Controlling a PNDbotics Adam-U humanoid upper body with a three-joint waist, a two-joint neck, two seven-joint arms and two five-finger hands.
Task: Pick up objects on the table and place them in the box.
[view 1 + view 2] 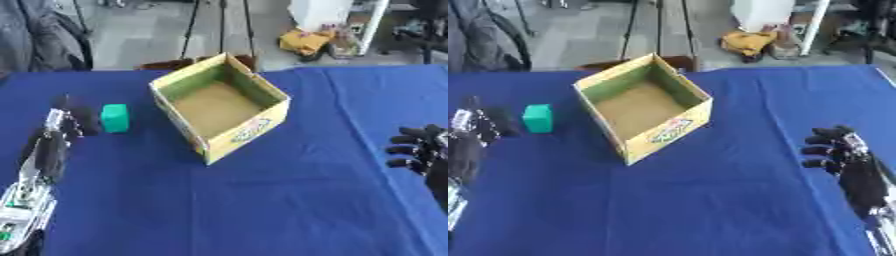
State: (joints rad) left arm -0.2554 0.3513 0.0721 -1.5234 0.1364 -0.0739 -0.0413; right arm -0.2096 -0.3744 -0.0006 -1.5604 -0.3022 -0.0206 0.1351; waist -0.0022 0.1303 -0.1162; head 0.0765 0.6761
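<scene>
My left hand rests relaxed beside the green block (box at three o'clock); my right hand is open, holding nothing.

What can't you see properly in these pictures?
- Box label: too blurred to read in either view.
- Left hand beside the green block: whether they touch is unclear.
- Left hand in the right eye view: cut off by the left edge.
- Right hand in the left eye view: cut by the right edge.

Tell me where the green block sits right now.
The green block lies on the blue table, left of the open cardboard box, just beyond the left hand.
</scene>
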